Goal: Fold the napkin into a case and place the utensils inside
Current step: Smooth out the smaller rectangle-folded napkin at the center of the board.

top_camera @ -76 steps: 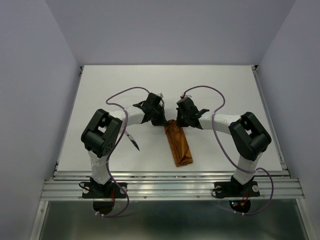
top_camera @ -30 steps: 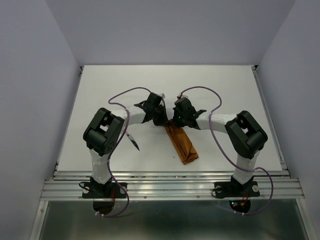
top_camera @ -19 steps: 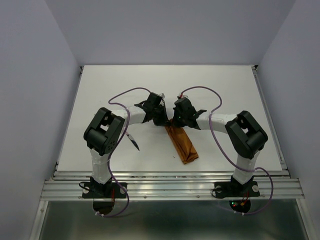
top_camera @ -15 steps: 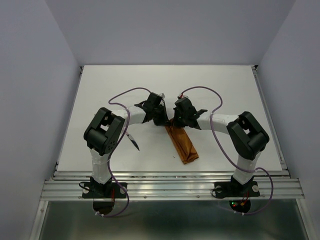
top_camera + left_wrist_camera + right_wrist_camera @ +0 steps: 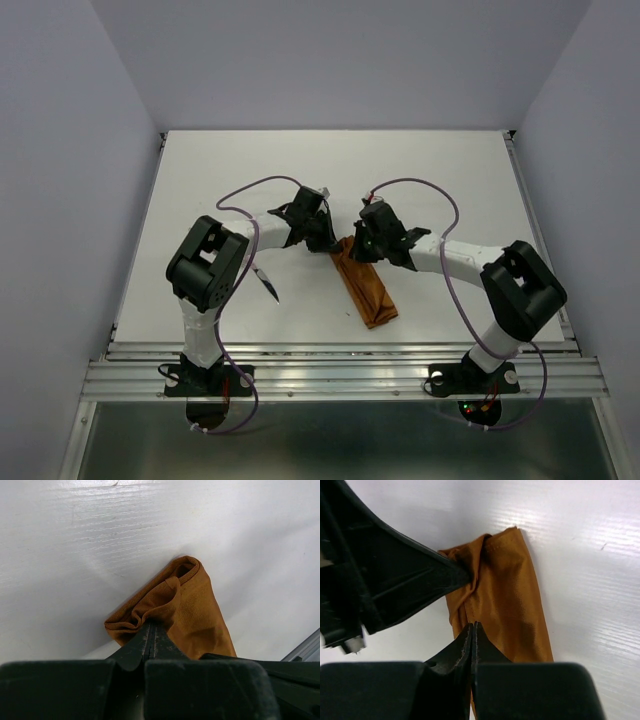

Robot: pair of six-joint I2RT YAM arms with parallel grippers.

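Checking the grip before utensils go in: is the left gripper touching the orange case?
Touching. In the left wrist view the left gripper is shut on the case, with the cloth's open end puckering into the fingertips.

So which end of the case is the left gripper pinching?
The far end of the case, bunched and open; only the left gripper is shut on it. The near end lies flat, untouched.

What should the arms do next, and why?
Only the left gripper pinches the bunched far end of the case, and a utensil lies outside on the table. So probably open the mouth.
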